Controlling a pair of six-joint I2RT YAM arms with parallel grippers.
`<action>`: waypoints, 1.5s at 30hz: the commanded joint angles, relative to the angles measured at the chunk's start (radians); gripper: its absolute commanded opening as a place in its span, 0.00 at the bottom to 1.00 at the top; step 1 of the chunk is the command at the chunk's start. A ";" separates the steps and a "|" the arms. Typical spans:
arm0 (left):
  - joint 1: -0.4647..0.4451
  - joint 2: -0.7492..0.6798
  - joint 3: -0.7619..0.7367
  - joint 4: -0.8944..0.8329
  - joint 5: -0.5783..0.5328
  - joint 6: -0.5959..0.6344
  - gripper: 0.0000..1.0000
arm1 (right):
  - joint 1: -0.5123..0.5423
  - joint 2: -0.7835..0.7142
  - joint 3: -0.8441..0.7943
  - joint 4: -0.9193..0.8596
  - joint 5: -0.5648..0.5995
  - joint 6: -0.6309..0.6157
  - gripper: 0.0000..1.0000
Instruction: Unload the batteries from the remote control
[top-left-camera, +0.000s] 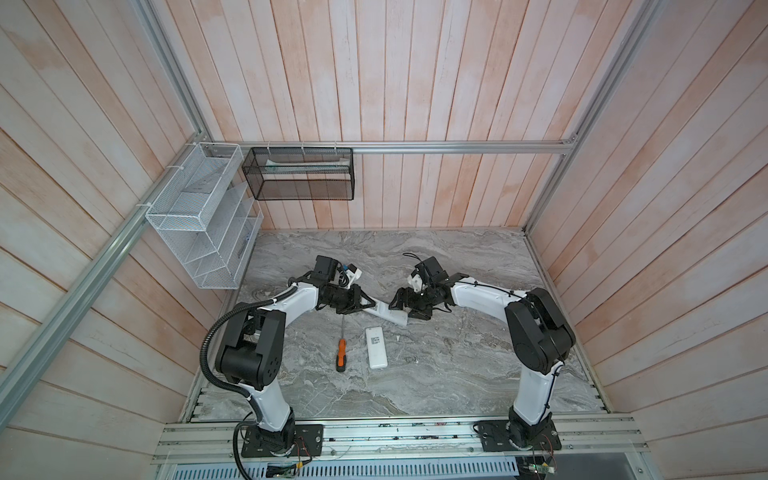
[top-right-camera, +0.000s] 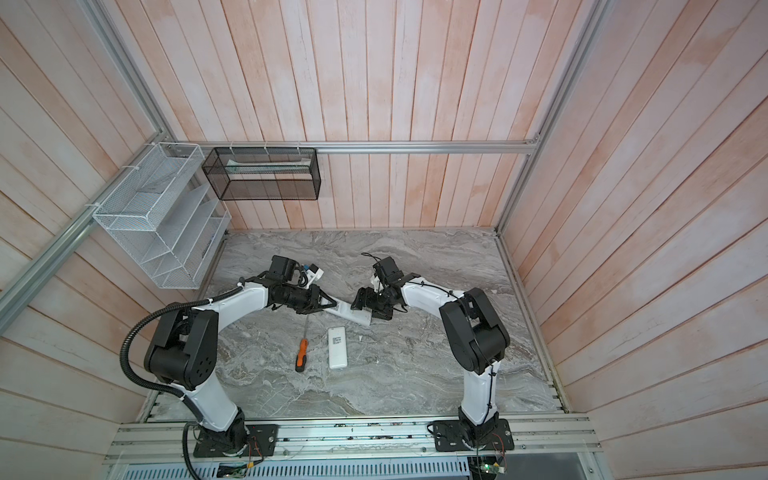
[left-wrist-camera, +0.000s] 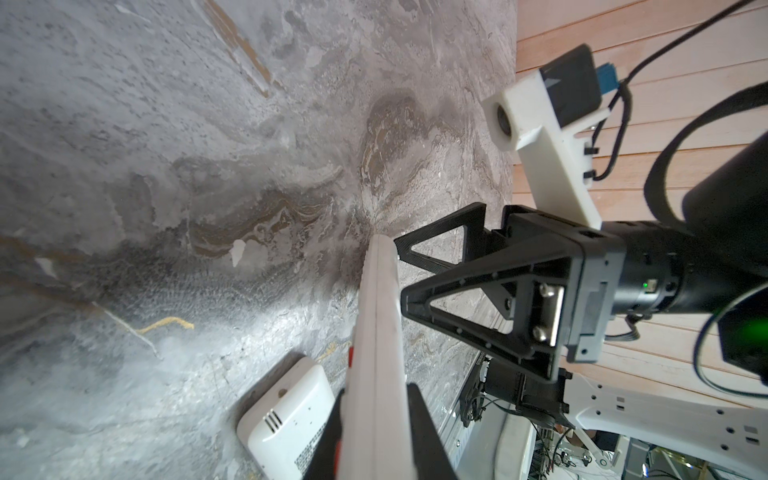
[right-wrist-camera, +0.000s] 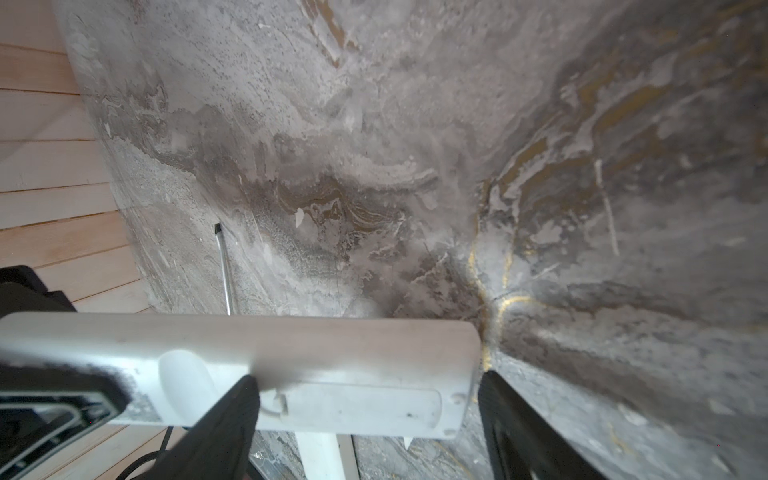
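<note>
Held remote (top-left-camera: 398, 318) and lying remote (top-left-camera: 376, 347) white, table (top-left-camera: 457, 374) grey marbled
Screwdriver (top-left-camera: 340, 354) handle orange and black; table veins look gold-brown

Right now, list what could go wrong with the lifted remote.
1. The left pincer grips the remote by one end only; a push on the battery cover could lever it loose.
2. The right pincer stands open, one finger on the cover, one past the remote's end; closing may slip off.
3. A drop could hit the second remote nearby.

Lab-style robot cell: plank walls (top-left-camera: 415, 83), aluminium frame (top-left-camera: 457, 146), marble-look tabletop (top-left-camera: 436, 374), mesh rack (top-left-camera: 199, 216).
</note>
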 joint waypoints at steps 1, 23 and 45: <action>-0.001 0.026 -0.022 -0.069 -0.117 0.038 0.00 | 0.014 0.028 -0.013 -0.009 0.009 -0.009 0.84; -0.001 0.023 -0.023 -0.069 -0.122 0.039 0.00 | 0.047 0.045 -0.034 -0.001 0.008 0.002 0.80; -0.001 0.031 -0.018 -0.059 -0.122 0.037 0.00 | 0.065 0.036 -0.055 0.009 0.006 -0.004 0.83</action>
